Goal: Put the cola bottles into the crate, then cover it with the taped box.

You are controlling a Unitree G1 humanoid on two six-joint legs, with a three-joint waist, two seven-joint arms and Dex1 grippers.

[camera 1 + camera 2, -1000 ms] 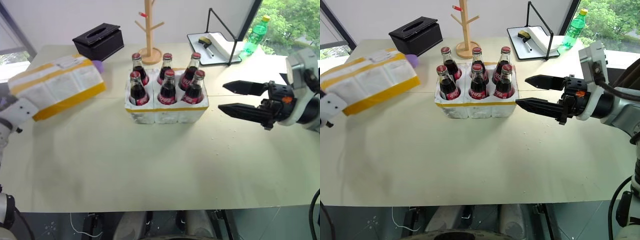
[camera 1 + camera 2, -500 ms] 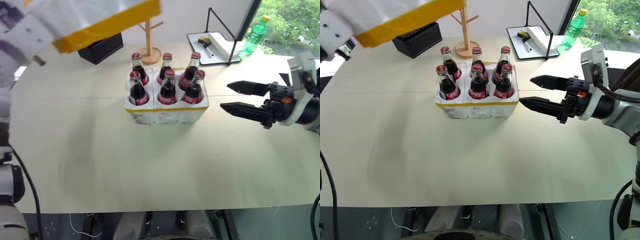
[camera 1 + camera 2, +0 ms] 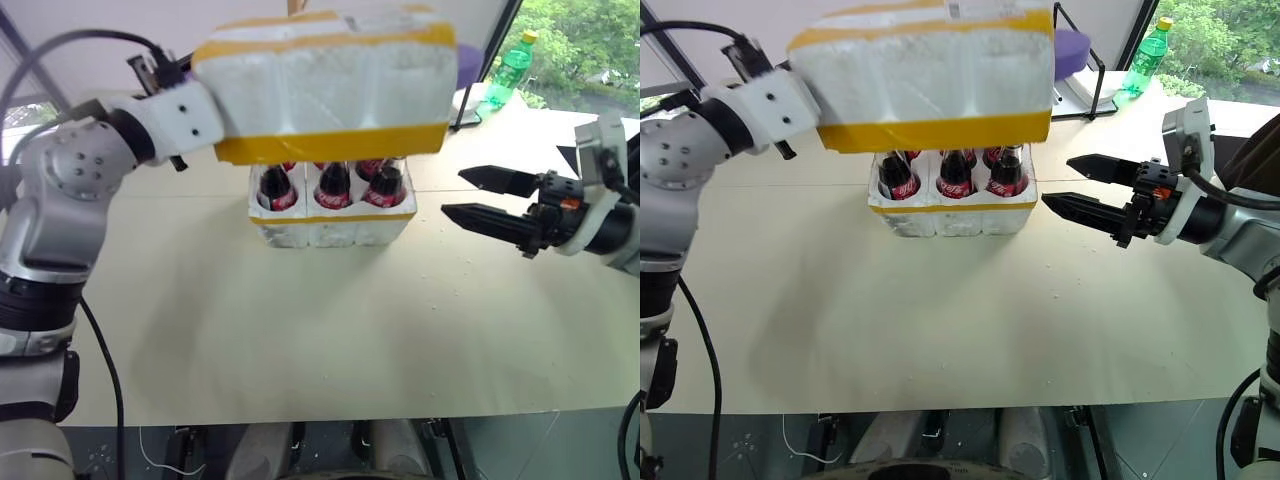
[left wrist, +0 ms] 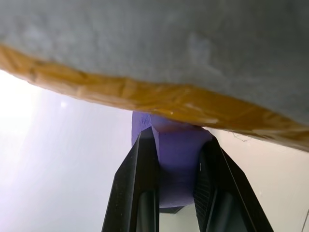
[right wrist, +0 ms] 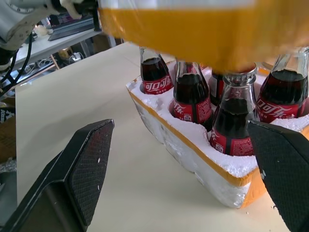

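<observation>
The taped box [image 3: 330,90], white foam with yellow tape bands, hangs level just above the crate [image 3: 330,228] and hides the bottle tops. My left gripper [image 4: 176,137] is shut on the box's purple end [image 4: 176,162], under the yellow tape edge. Several cola bottles [image 3: 333,185] with red labels stand in the wells of the white foam crate [image 5: 193,150], which has a yellow band. My right gripper [image 3: 452,193] is open and holds nothing. It hovers level just right of the crate, its fingers [image 5: 82,164] spread toward the bottles [image 5: 190,96].
A green plastic bottle [image 3: 513,68] stands at the far right corner of the table [image 3: 300,340]. A black wire stand [image 3: 1080,40] over a tray sits behind the box's right end. Open tabletop lies in front of the crate.
My left arm has swung the taped box from the upper left to the right, so it now hangs over the crate and bottles. The right gripper has stayed put, still open.
</observation>
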